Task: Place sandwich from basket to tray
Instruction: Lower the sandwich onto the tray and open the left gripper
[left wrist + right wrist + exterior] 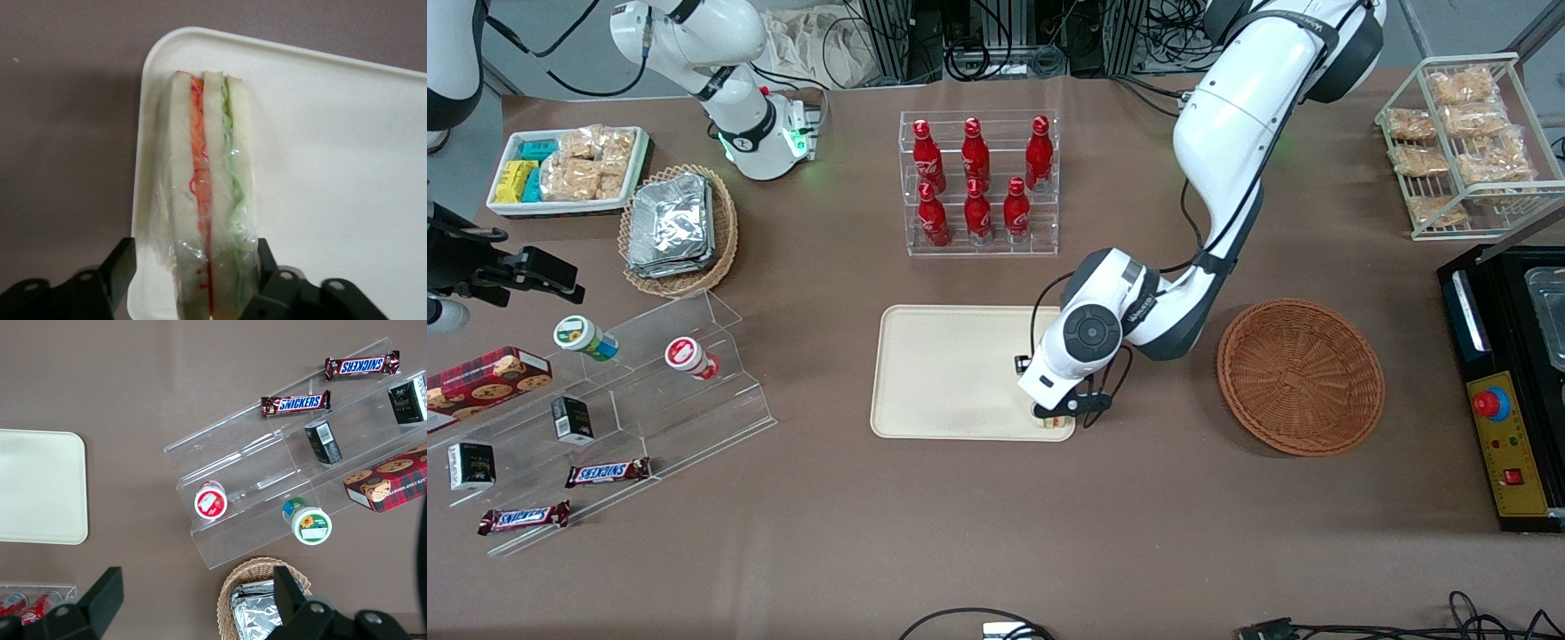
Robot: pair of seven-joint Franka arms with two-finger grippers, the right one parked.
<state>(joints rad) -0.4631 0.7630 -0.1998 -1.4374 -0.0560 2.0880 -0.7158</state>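
Note:
The clear-wrapped sandwich (210, 187), pale bread with orange-red and green layers, stands on edge on the cream tray (333, 167), at the tray corner nearest the front camera and the basket. My left gripper (195, 270) is open and straddles it: one finger touches the wrap, while the other finger (121, 267) stands apart from it. In the front view the gripper (1054, 414) is low over that tray (951, 373) corner, and only a sliver of the sandwich (1053, 422) shows under it. The reddish-brown basket (1300, 375) is empty, toward the working arm's end.
A clear rack of red bottles (978, 182) stands farther from the front camera than the tray. A tan basket of foil packets (678, 227), a white snack tray (565, 169) and clear steps with snacks (631, 391) lie toward the parked arm's end. A black machine (1507, 382) is beside the basket.

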